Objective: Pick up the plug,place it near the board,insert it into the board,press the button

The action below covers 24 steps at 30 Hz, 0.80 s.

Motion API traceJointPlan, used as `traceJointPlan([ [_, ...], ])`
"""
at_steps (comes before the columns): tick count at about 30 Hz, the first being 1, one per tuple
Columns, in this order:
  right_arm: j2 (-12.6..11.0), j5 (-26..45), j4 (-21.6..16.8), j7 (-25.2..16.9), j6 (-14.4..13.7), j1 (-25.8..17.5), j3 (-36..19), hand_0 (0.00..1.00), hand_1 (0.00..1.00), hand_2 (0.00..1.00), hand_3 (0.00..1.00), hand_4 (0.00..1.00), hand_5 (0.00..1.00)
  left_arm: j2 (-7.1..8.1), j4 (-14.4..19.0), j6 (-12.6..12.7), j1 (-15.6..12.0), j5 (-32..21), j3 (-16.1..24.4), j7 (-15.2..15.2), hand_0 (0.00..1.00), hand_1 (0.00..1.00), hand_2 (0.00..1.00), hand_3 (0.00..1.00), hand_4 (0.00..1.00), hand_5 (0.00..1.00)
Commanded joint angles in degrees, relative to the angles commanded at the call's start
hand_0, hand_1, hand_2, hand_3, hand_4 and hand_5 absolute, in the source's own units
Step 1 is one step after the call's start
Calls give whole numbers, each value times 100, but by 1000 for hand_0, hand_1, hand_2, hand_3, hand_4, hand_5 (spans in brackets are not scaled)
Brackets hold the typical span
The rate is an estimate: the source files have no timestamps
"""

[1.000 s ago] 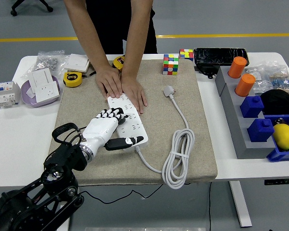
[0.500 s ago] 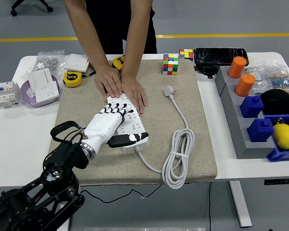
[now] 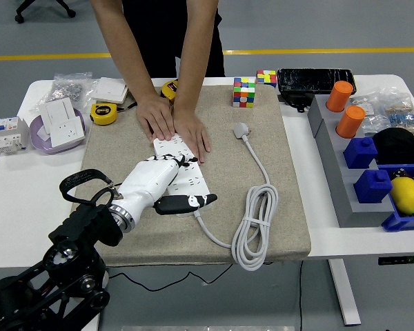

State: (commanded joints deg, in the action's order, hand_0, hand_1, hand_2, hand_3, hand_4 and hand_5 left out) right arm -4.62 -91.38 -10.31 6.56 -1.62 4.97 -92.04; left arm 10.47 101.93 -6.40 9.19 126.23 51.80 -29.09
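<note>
Plug [image 3: 242,129] lies loose on the beige mat [image 3: 290,207], right of the board [image 3: 183,172], cable [image 3: 255,227] coiled near the mat's front edge; not picked up. Person's hands [image 3: 172,124] press flat on the board's far end, probably to stop it sliding. Left hand [image 3: 159,181] moves palm-down above the board's near half, fingers partly curled, thumb out, holding nothing; likely positioned for the button. Right hand absent from view. Worktop [image 3: 27,200] otherwise cluttered.

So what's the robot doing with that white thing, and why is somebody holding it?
The robot's left hand is moving over the white power strip, fingers partly curled. A person at the far side presses both hands on the strip's far end. The plug lies loose on the mat, not in the strip.
</note>
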Motion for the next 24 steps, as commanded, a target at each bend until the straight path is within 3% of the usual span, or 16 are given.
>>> traceJointPlan([
  [3,2,27,0,-4,-2,13,35,892,740,730,768,998,940,30,0,-60,-39,-206,12,19,322,250,339,885,739,359],
  [4,1,29,0,0,-3,18,40,881,739,730,768,998,940,45,0,-99,-52,-388,-15,44,205,81,164,816,631,249],
  [9,-3,28,0,8,-5,24,52,881,739,730,768,998,940,35,0,-316,-39,-675,-101,36,205,81,164,816,631,249],
  [10,-3,31,0,9,-4,25,57,879,738,728,768,998,939,30,0,-349,-32,-678,-119,34,184,71,154,836,496,172],
  [13,-2,34,0,13,-3,30,76,879,738,728,768,998,939,19,0,-416,31,-646,-210,37,184,71,154,836,496,172],
  [24,-6,31,0,20,-2,9,110,876,737,729,769,998,936,-175,-873,-295,248,-381,-362,209,167,65,149,873,467,94],
])
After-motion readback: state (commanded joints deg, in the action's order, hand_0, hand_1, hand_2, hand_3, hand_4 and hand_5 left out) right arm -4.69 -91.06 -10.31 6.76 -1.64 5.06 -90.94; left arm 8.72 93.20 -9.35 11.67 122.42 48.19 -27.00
